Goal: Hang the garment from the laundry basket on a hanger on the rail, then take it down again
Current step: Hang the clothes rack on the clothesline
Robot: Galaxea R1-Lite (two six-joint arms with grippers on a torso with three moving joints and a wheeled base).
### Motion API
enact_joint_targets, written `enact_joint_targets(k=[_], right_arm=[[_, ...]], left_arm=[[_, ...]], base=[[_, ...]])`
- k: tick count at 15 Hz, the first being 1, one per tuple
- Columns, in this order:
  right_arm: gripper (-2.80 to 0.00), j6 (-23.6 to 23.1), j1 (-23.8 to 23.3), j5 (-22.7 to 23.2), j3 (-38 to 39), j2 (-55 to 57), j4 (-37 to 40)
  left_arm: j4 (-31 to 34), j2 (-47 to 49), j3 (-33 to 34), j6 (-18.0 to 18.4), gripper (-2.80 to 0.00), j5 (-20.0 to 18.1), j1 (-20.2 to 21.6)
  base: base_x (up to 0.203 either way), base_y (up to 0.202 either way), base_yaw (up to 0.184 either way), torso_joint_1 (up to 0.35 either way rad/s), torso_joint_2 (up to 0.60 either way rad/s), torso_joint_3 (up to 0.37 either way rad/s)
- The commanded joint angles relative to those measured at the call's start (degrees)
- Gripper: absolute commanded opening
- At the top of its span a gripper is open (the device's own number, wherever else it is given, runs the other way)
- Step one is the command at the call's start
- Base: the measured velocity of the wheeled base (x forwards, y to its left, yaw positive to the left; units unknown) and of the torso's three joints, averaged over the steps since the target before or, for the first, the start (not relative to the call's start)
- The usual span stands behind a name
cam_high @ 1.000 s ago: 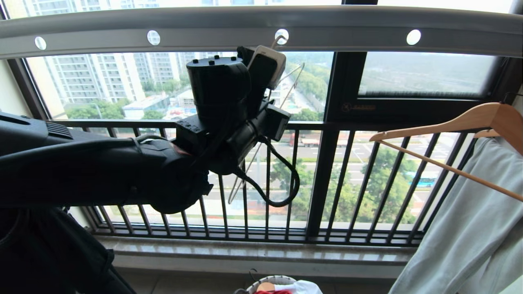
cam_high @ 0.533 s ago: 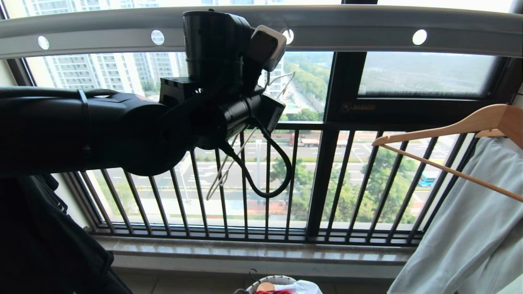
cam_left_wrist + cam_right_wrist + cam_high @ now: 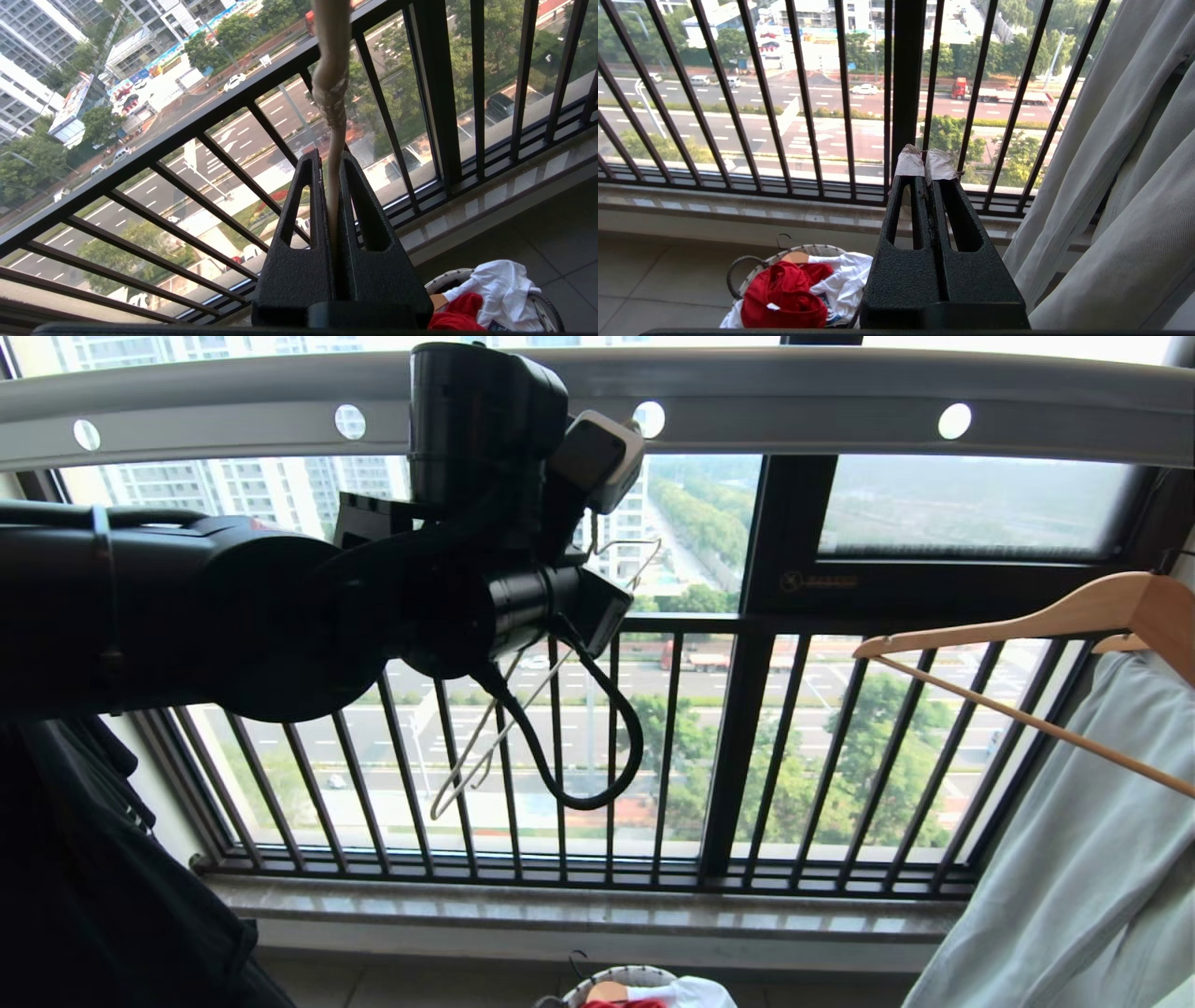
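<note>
Left gripper point(image 3: 332, 186) pinching hanger point(image 3: 331, 84) below rail point(image 3: 840, 401); garment point(image 3: 784, 289) in laundry basket point(image 3: 738, 270); hanging not started; right gripper point(image 3: 926, 170) pressed together, empty.

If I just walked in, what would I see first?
The big black left arm reaching up in front of the window, with its left gripper shut on the thin cream hanger, just under the grey rail. Down on the floor by the sill, the red garment lies crumpled in the laundry basket.
</note>
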Motion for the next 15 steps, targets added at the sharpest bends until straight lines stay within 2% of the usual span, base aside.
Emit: enact_joint_targets(k=[1,6,9,15], right_arm=[[-2.80,-0.1,0.0,0.1,0.0,0.1,0.0],[-2.80,-0.1,0.0,0.0,0.1,0.1,0.0],[-2.80,-0.1,0.0,0.0,0.0,0.1,0.0],[-2.80,-0.1,0.0,0.0,0.0,0.1,0.0]], left_arm=[[1.9,-1.3,1.1,-0.1,-2.80,0.2,-0.1],[2.4,-5.6,2.5,0.0,-2.80,1.1,-2.1],[5.0,-8.2,3.4,-0.1,-2.80,1.3,-2.2],[5.3,-12.2,8.5,-0.3,-2.80,1.1,-2.2]], base=[[0.000,0.000,0.000,0.000,0.00,0.000],[0.000,0.000,0.000,0.000,0.00,0.000],[0.000,0.000,0.000,0.000,0.00,0.000],[0.000,0.000,0.000,0.000,0.00,0.000]])
